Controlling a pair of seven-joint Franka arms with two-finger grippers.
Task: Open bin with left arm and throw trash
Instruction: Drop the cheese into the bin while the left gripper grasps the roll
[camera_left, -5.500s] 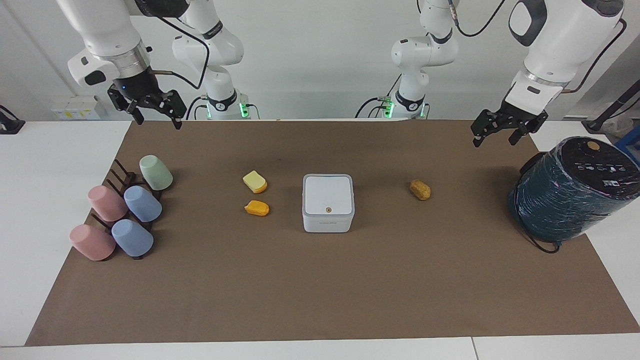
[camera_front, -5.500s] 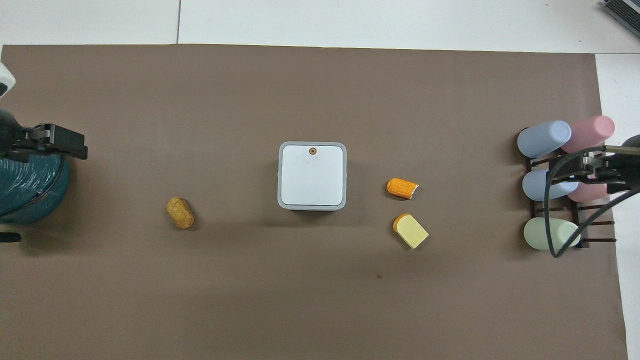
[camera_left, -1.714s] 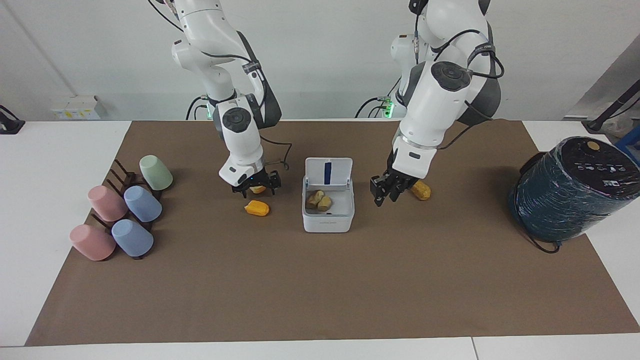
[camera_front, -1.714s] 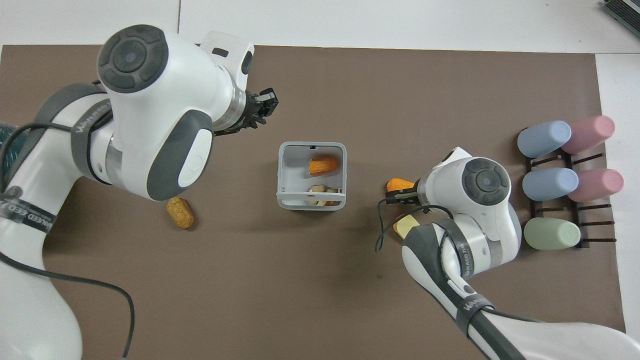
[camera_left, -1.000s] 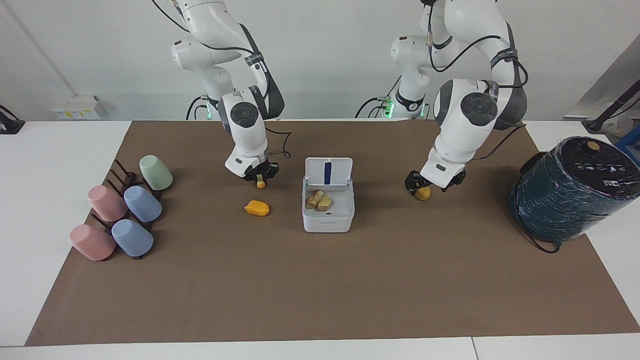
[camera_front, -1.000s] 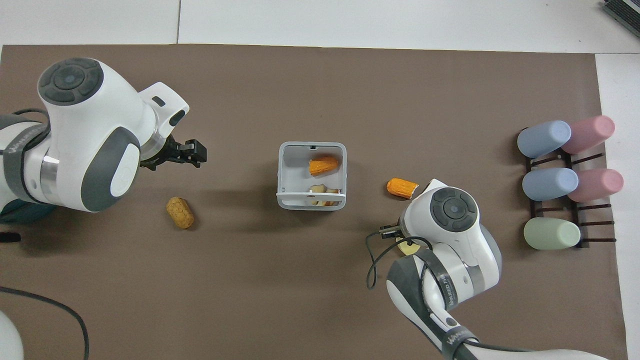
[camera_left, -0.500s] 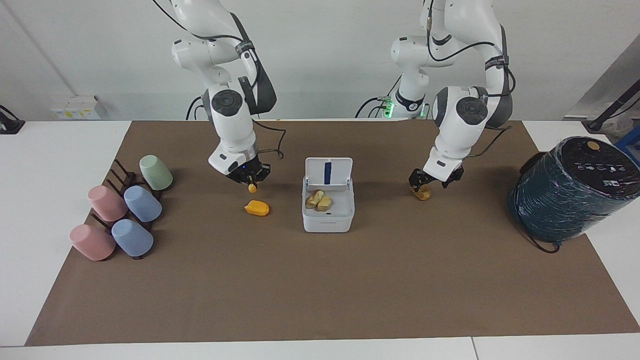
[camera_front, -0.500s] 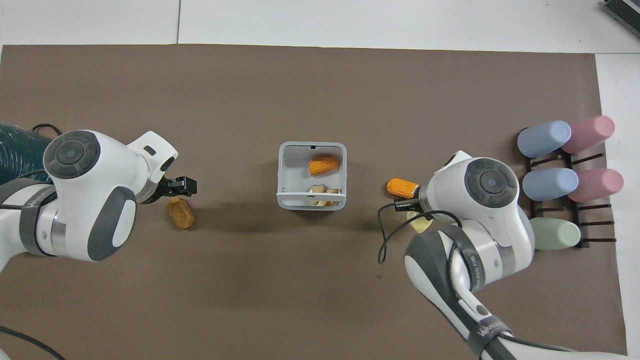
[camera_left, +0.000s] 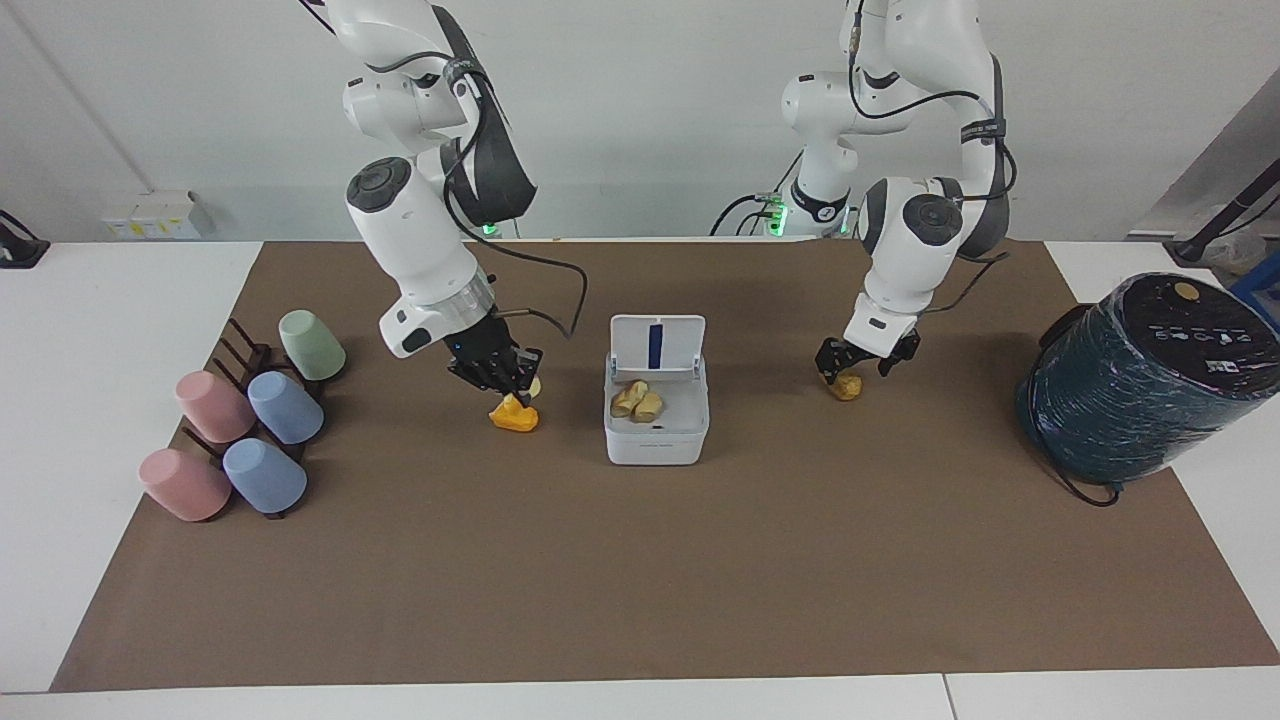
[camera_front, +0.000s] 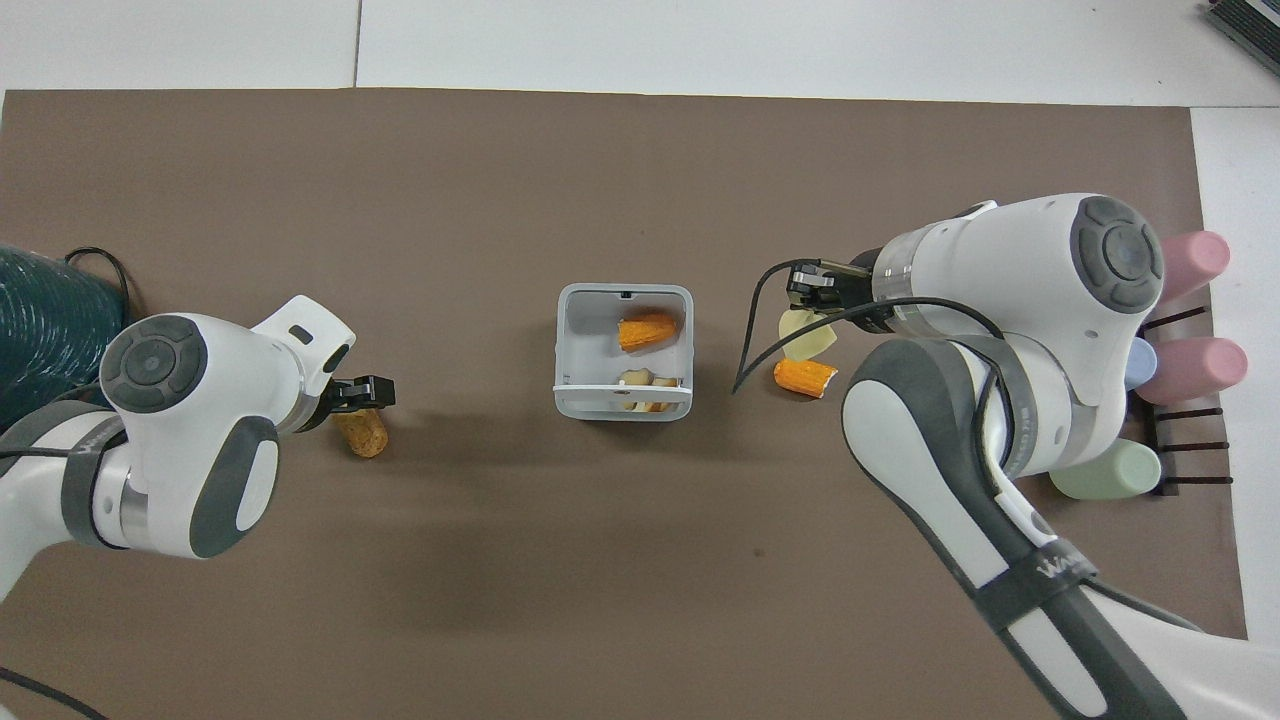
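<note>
White plastic, the bin (camera_left: 655, 445) stands in the middle of the worktop with its lid (camera_left: 680, 345) raised, and some lumps already lie inside, so the opening step is done.

What changed in the last moments is at both sides of it. The right hand (camera_left: 510, 385) has lifted the pale yellow wedge (camera_front: 806, 338) off the worktop. It is now clenched on the wedge in the air over the orange lump (camera_left: 513, 416), which lies beside the bin toward the right arm's end.

The left hand (camera_left: 853, 368) has come down at the golden-brown nugget (camera_left: 847, 386), toward the left arm's end. It does not grip it yet.

I judge that throwing has begun: the wedge needs only a short carry to the bin.
</note>
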